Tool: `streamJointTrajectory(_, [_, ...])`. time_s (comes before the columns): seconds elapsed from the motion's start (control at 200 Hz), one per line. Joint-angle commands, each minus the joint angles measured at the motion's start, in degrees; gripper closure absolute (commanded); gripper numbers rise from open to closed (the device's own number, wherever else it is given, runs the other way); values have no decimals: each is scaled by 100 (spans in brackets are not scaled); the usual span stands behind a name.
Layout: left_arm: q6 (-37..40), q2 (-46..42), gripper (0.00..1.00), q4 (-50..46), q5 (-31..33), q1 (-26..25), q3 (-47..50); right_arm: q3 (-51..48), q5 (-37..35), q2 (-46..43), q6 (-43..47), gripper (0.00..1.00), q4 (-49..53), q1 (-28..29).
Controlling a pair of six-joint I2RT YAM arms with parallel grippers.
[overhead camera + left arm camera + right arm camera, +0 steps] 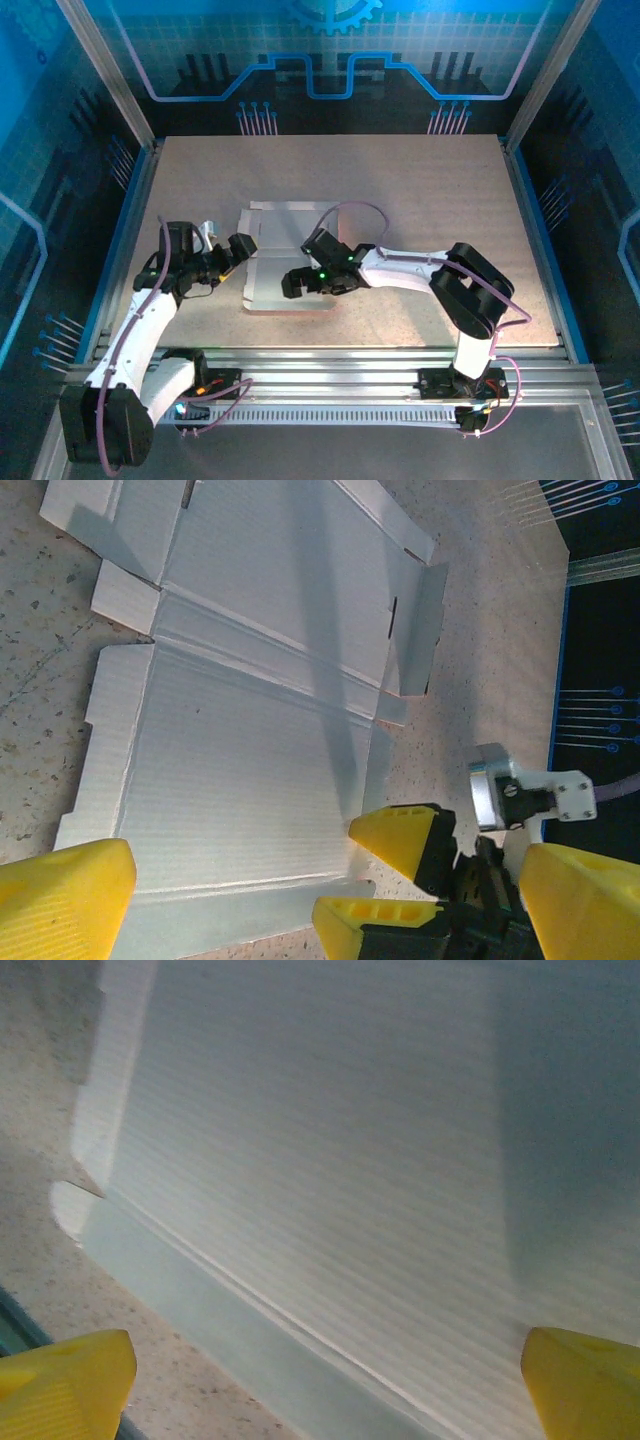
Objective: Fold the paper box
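Observation:
The paper box [285,262] lies as a flat cut sheet on the table, whitish inner side up, with a thin pink rim along its near edge. My left gripper [236,258] stands open at the sheet's left edge. My right gripper [306,266] stands open low over the sheet's near right part, holding nothing. In the left wrist view the paper box [240,730] spreads out with its creases and flaps, between the wide-apart fingers of the left gripper [325,885]. The right gripper's fingers [400,842] sit there over the sheet's near right part. The right wrist view has the paper box [330,1150] close under the open right gripper [328,1365].
The speckled beige table [430,200] is bordered by blue side rails and blue printed walls. A metal frame with a cable track [330,365] runs along the near edge between the arm bases. Bare tabletop stretches behind and to the right of the sheet.

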State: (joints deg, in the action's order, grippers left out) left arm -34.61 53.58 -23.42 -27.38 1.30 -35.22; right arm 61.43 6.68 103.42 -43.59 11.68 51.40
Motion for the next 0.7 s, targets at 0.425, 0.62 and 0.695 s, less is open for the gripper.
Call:
streamJointTrajectory(0.425, [23, 536, 1, 393, 141, -379, 97, -1831, -437, -1385, -240, 0, 187, -314])
streamJointTrajectory(0.62, [0, 1146, 1, 517, 583, -1054, -171, -2195, -580, -2070, -312, 0, 370, -338])
streamJointTrajectory(0.695, [-62, 1241, 1, 611, 694, -1210, -226, -2232, -549, -2409, -250, 0, 396, -334])
